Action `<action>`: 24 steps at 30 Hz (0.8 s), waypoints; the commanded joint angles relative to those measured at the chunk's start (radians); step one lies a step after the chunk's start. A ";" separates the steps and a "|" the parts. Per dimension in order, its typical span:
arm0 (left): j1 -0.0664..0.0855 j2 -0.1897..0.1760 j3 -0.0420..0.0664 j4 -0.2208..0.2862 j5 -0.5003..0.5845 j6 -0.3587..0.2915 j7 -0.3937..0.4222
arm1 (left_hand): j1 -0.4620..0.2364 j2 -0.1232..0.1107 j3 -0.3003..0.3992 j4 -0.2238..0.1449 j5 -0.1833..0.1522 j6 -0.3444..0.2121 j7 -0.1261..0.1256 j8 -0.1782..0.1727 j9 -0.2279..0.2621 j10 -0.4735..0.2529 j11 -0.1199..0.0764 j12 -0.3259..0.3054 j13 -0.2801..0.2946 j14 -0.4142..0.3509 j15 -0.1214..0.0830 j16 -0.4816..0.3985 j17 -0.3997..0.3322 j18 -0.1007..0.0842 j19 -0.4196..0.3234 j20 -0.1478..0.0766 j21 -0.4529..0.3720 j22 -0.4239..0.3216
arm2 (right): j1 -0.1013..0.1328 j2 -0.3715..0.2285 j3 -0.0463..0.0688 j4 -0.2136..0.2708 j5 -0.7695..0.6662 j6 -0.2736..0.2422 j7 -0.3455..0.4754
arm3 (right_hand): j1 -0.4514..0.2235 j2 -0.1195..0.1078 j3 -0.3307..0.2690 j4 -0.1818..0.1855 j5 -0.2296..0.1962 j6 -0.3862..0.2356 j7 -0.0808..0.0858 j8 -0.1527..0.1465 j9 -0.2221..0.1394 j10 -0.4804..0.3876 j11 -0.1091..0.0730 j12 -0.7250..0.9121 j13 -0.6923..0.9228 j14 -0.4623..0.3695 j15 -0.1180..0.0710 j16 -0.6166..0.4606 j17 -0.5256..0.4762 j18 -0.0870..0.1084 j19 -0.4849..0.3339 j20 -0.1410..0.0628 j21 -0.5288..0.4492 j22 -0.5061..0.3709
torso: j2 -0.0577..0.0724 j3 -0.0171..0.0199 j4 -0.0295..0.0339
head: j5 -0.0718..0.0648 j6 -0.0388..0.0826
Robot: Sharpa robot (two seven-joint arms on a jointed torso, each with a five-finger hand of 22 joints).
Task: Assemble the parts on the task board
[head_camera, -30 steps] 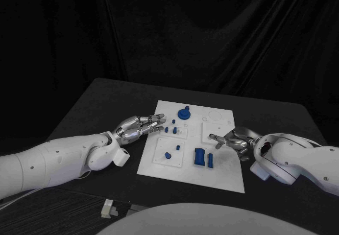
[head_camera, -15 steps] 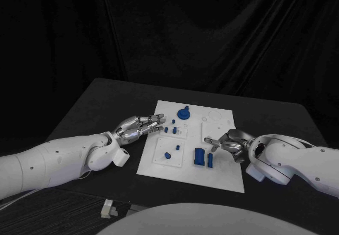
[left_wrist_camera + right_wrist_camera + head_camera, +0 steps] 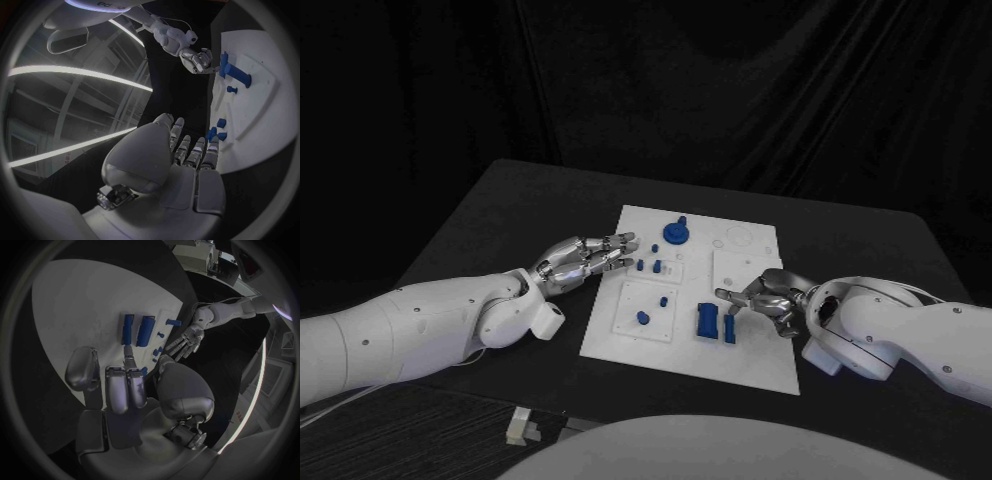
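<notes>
- Worktop (image 3: 516, 215): black, carries the white task board (image 3: 689, 345) in the middle, between my two arms.
- Task board: flat, with several raised square panels; blue parts spread over its middle.
- My left robot hand (image 3: 581, 258): at the board's left edge, fingers stretched out side by side toward the small parts, holding nothing. Left wrist view confirms fingertips (image 3: 195, 146) just short of the small blue pieces, no contact visible.
- My right robot hand (image 3: 764, 297): over the board's right side, fingers loosely spread, nothing in them, fingertips just beside the two blue blocks.
- Two blue blocks (image 3: 717, 323): lying side by side on the board, near its front.
- Blue round part (image 3: 676, 233): with a peg on top, stands toward the board's far edge.
- Small blue pegs (image 3: 651, 265): clustered near my left fingertips.
</notes>
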 commanded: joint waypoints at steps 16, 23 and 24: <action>-0.002 0.003 0.001 -0.001 0.006 0.013 0.013 | 0.004 -0.019 0.035 -0.004 0.014 -0.001 0.002 0.012 0.008 -0.001 0.011 0.025 0.005 0.007 0.006 0.019 0.010 -0.014 -0.001 -0.003 -0.005 -0.005 | -0.024 -0.001 -0.002 0.013 -0.130 0.020 -0.021 | 0.030 0.065 -0.119 0.008 -0.006 -0.114 -0.026 -0.064 -0.069 0.104 -0.038 -0.002 0.258 0.079 -0.028 -0.014 0.153 0.014 -0.014 -0.017 -0.035 0.146 | 0.000 0.0002 -0.0006 | 0.001 0.000; -0.002 0.002 0.001 0.000 0.006 0.013 0.014 | 0.004 -0.019 0.036 -0.004 0.014 0.000 0.002 0.012 0.009 -0.001 0.012 0.027 0.005 0.008 0.006 0.020 0.010 -0.014 -0.001 -0.002 -0.005 -0.005 | -0.025 -0.006 -0.002 0.028 -0.279 -0.029 0.004 | 0.037 0.074 -0.148 0.007 -0.021 -0.141 -0.026 -0.082 -0.097 0.104 -0.040 -0.002 0.258 0.074 -0.032 -0.027 0.127 0.016 -0.018 -0.023 -0.046 0.143 | 0.000 0.0003 -0.0007 | 0.002 0.000; -0.002 0.002 0.001 0.000 0.006 0.013 0.015 | 0.004 -0.019 0.036 -0.004 0.014 0.000 0.002 0.012 0.009 -0.001 0.012 0.027 0.005 0.008 0.006 0.020 0.010 -0.014 -0.001 -0.002 -0.005 -0.005 | -0.025 -0.008 -0.002 0.031 -0.307 -0.046 0.014 | 0.038 0.074 -0.149 0.007 -0.022 -0.143 -0.026 -0.082 -0.098 0.104 -0.040 -0.002 0.258 0.074 -0.032 -0.027 0.128 0.015 -0.017 -0.023 -0.045 0.143 | 0.001 0.0002 -0.0007 | 0.002 0.000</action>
